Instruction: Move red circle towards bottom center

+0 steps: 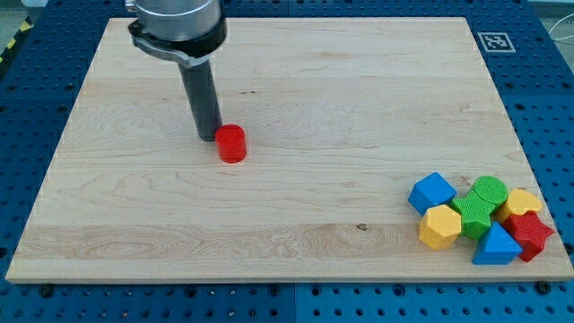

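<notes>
My tip (207, 137) sits just left of the red circle (232, 144), up-left on the table (296, 81), nearly touching, which looks better placed for a rightward shove than a downward one. This end effector is a bare rod, nothing to open, nothing held. Far right: two blue, two yellow, two green, one red star (531, 235).

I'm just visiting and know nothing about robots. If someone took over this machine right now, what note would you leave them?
My tip: the dark rod's lower end sits on the wooden board, just up-left of the red circle block, touching or nearly so.
Red circle: left of centre, mid-height.
Other coloured blocks: clustered at the view's bottom right, clear of the route.
Done: tip lined up behind the block.
Left: push it down and rightward to bottom centre.
</notes>
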Controlling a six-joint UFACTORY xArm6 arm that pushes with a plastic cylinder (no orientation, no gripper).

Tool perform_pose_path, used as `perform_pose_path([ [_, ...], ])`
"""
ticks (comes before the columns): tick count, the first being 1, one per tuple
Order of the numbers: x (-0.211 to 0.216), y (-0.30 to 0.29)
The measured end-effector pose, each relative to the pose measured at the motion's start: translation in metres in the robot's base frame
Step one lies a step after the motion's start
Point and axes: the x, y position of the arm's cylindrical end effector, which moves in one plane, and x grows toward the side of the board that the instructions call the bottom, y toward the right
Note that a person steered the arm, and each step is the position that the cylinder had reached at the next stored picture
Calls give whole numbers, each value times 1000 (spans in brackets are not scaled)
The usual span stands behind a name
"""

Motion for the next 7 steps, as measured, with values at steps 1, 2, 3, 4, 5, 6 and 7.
perform_pose_path([
  [1,15,11],
  [2,31,26],
  [3,46,46],
  [4,64,69],
  [5,70,94],
  [6,72,116],
  [7,58,120],
])
